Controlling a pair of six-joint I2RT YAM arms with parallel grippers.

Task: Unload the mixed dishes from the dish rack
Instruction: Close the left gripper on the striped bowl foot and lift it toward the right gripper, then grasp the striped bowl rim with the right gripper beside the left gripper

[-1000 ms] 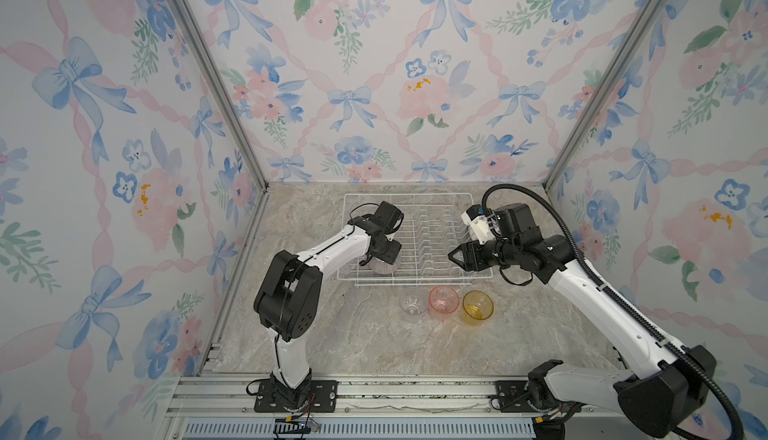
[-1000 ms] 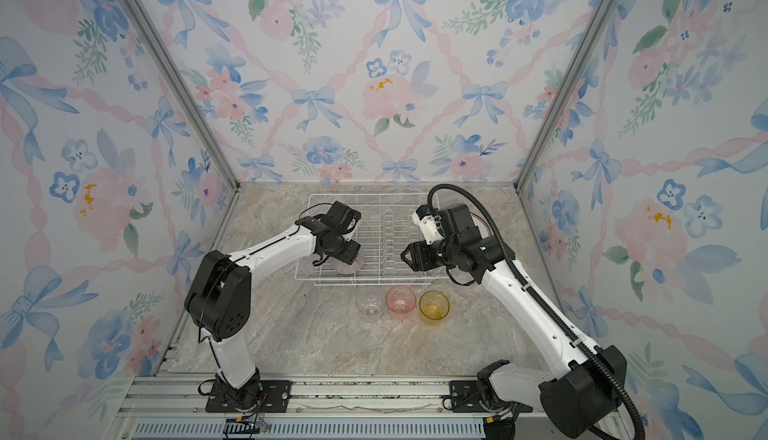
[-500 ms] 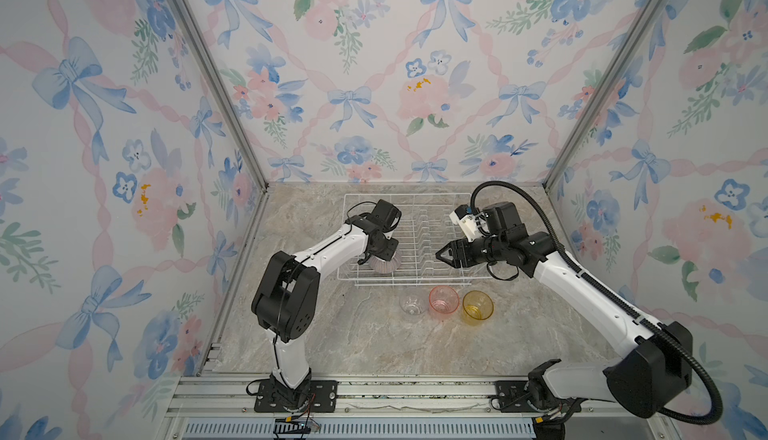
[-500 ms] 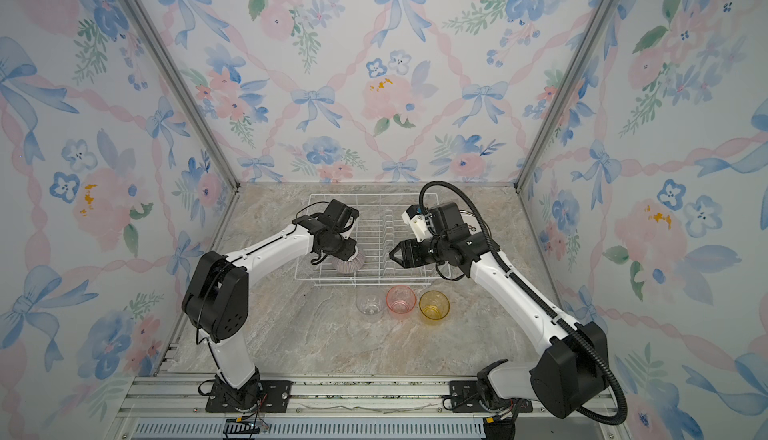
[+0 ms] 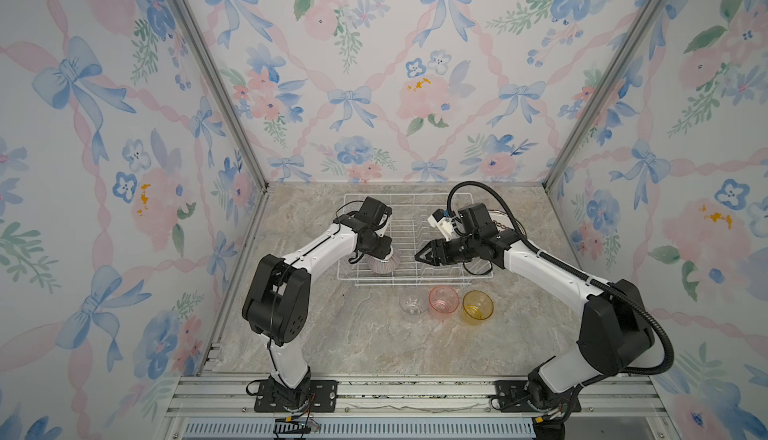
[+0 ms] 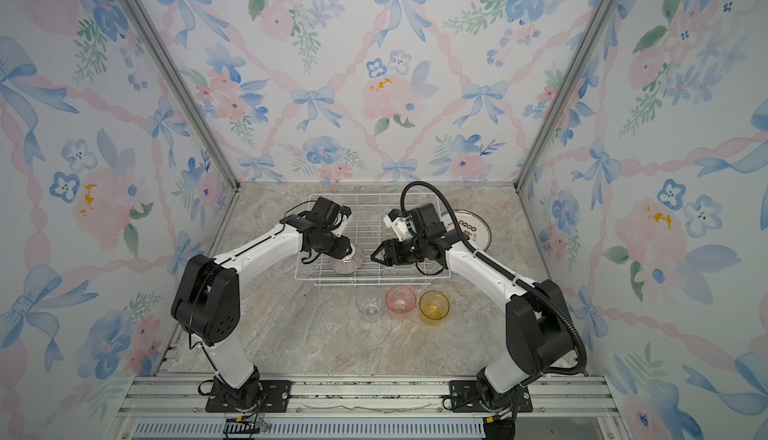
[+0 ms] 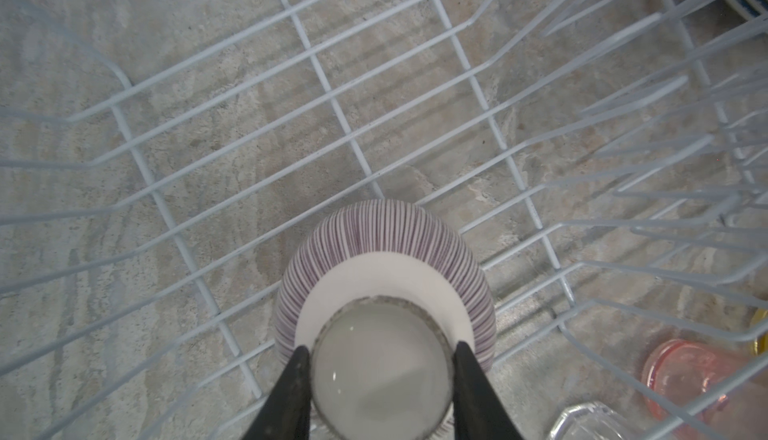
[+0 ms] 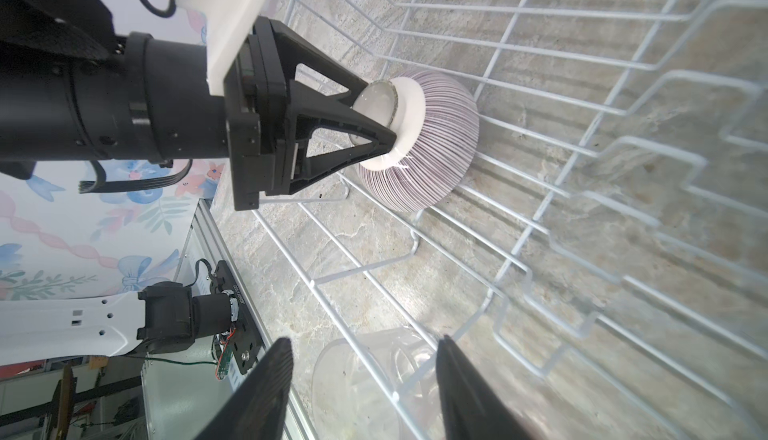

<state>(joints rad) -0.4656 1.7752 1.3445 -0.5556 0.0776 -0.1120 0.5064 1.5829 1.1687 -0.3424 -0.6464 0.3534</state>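
The purple-striped bowl [image 5: 384, 265] [image 6: 347, 265] sits upside down in the front left part of the white wire dish rack [image 5: 415, 279] [image 6: 374, 280]. My left gripper [image 5: 379, 255] [image 7: 380, 354] is shut on its white foot, one finger on each side, which also shows in the right wrist view on the bowl [image 8: 432, 142]. My right gripper [image 5: 417, 257] [image 8: 365, 342] hangs open and empty over the rack's front middle, pointing at the bowl. The clear [image 5: 412, 302], pink [image 5: 444, 300] and yellow [image 5: 478, 305] tumblers stand on the table in front of the rack.
A stack of white printed plates [image 6: 469, 230] lies on the table just right of the rack, partly behind my right arm. Upright plate prongs [image 7: 648, 97] fill the rack's right half. Wallpapered walls close in the marble table on three sides.
My left gripper has closed on the bowl's foot. My right arm has swung left and lower over the rack, toward the bowl, its jaws still open.
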